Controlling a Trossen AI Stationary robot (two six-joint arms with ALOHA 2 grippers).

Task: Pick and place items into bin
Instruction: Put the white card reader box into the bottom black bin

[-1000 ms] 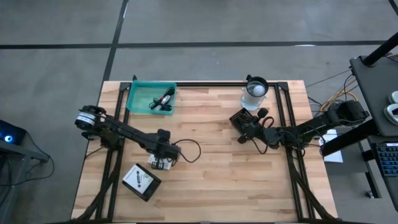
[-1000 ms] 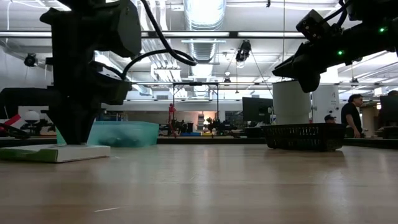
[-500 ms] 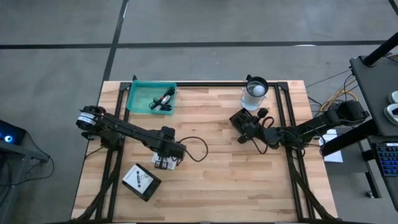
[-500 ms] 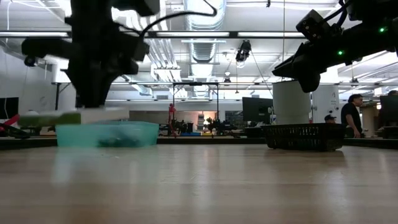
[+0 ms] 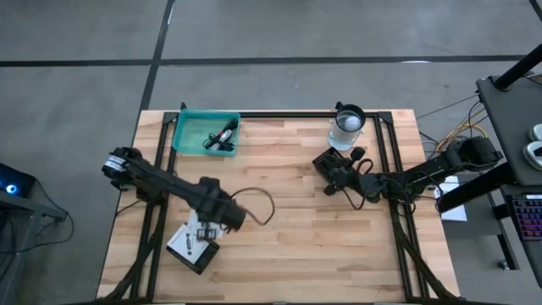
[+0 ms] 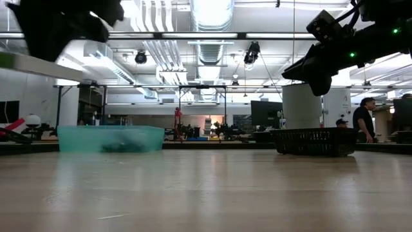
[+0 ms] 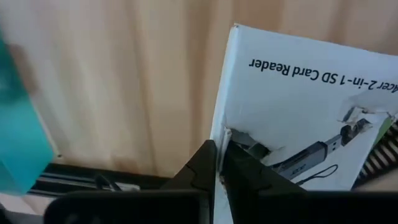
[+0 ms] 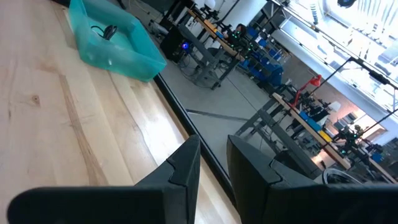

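A flat white packet (image 7: 292, 106), printed "2-in-1 SD Card Reader" with a picture of the reader, is pinched at its edge by the left tool (image 7: 219, 158) and held clear of the counter. The teal bin (image 5: 207, 133) sits at the counter's far left corner, with dark cables (image 5: 223, 137) inside.

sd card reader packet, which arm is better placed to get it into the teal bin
Left. Its gripper is already shut on the white packet, lifted off the table, with the teal bin on its side. The right gripper hangs empty near the cup.
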